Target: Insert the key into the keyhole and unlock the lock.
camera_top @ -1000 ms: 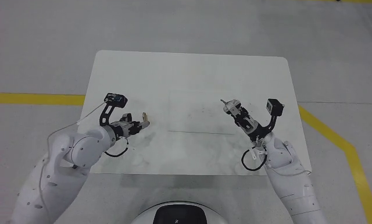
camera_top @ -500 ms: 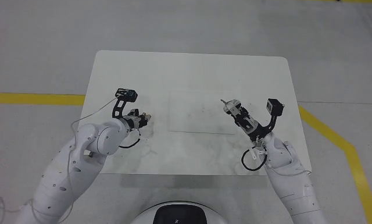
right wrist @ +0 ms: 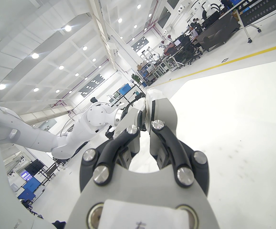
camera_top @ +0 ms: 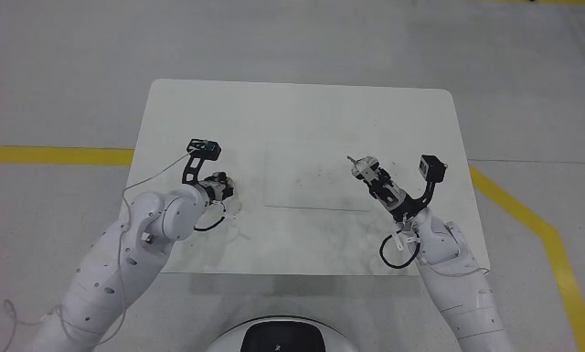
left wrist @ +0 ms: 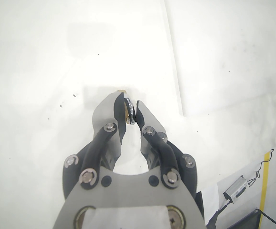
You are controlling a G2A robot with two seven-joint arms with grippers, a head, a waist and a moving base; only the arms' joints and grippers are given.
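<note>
Clamping the lock (left wrist: 130,109) between left pincer (left wrist: 128,100) tips, right pincer (right wrist: 147,103) clenched on key (camera_top: 351,159)

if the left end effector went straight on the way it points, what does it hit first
Most likely the bare table, beside the sheet. The left end effector points down at it, and the lock in its grip would probably touch first; depth is hard to judge.
</note>
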